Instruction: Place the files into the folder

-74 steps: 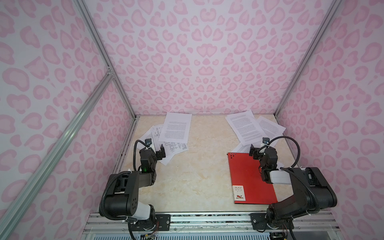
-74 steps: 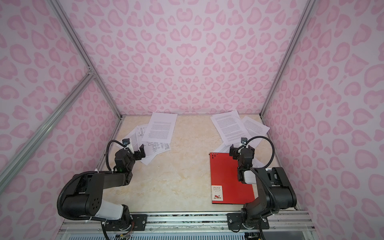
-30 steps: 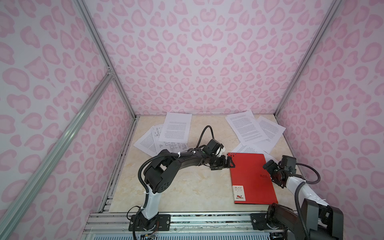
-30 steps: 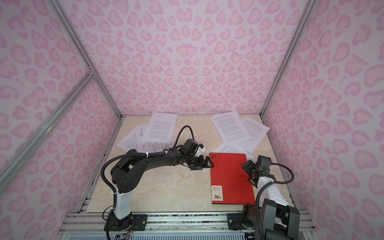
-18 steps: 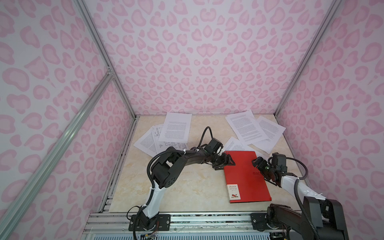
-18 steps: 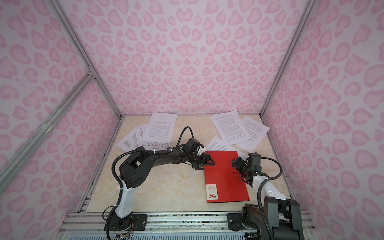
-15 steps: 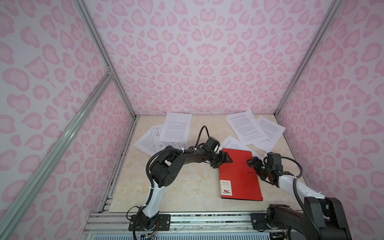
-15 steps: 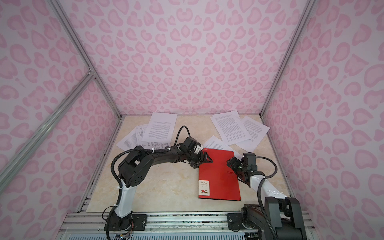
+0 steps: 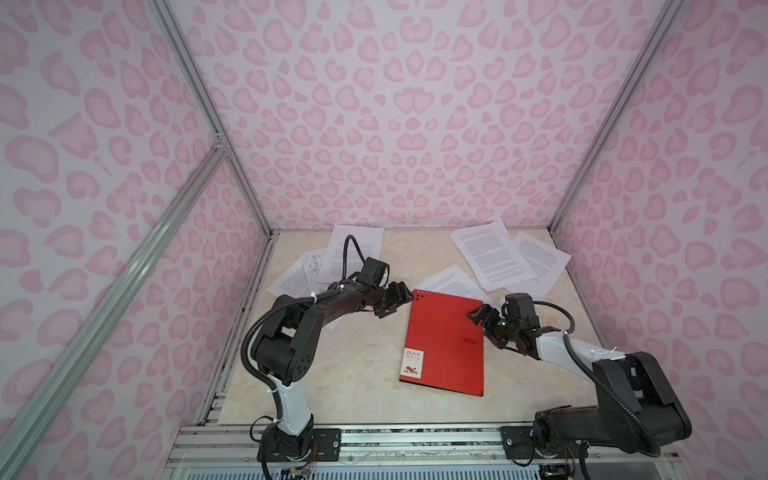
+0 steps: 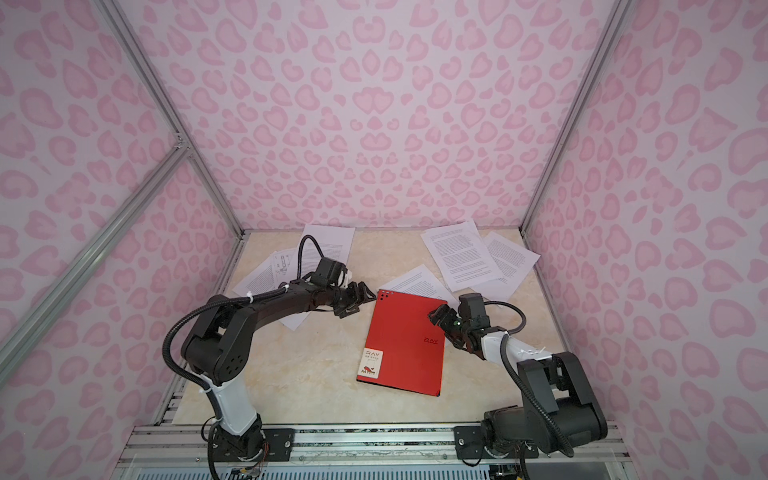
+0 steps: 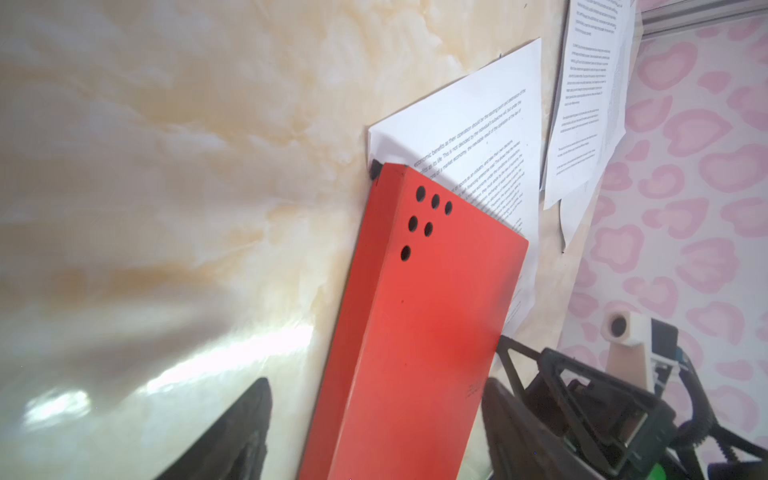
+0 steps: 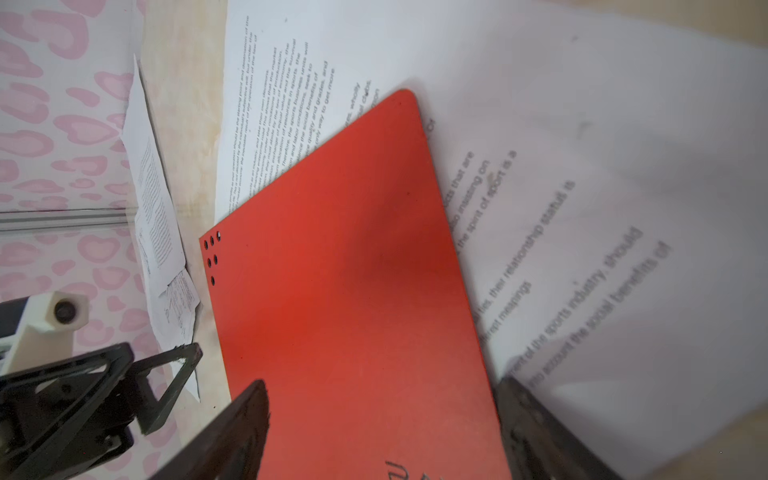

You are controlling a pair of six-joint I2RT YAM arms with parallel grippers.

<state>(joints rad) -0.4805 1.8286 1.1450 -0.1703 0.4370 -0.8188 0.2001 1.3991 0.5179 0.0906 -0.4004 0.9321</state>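
2 flank folder [image 9: 444, 345], open: left end effector [image 9: 397, 302], right end effector [image 9: 482, 327].

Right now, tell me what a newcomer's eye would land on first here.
The closed red folder lying flat on the table stands out first, with the left gripper at its far left corner and the right gripper at its right edge, both open. Next come the white printed sheets scattered along the table's back, one partly under the folder, and the pink heart-patterned walls.
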